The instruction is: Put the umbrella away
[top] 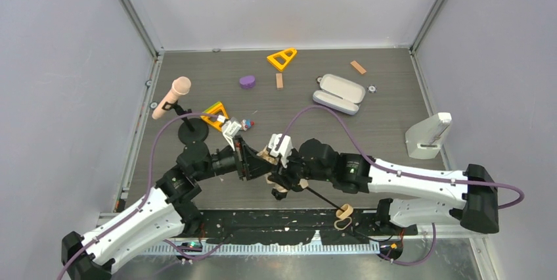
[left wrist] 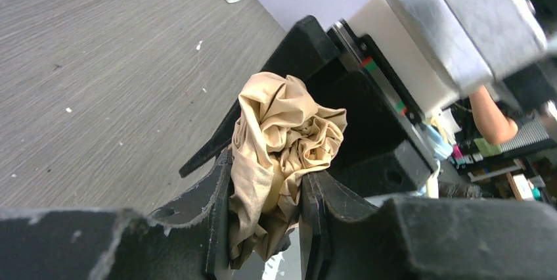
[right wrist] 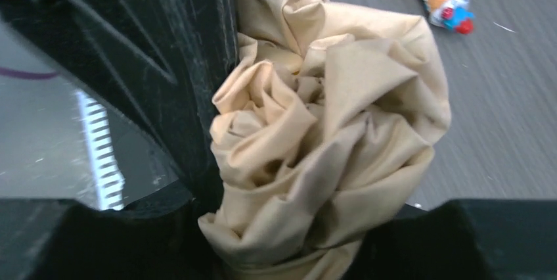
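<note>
The umbrella (top: 314,194) sits at lower centre of the top view, with its handle (top: 343,212) toward the bottom edge and its canopy (left wrist: 286,129) bunched between the 2 arms. The left gripper (left wrist: 268,185) is pinched narrowly on the fabric. The right gripper (right wrist: 315,162) is opening around the same wad at medium width. Recommendation: keep the left bite firm, gather loose folds evenly toward the shaft (top: 330,204), and avoid pulling the fabric apart.
</note>
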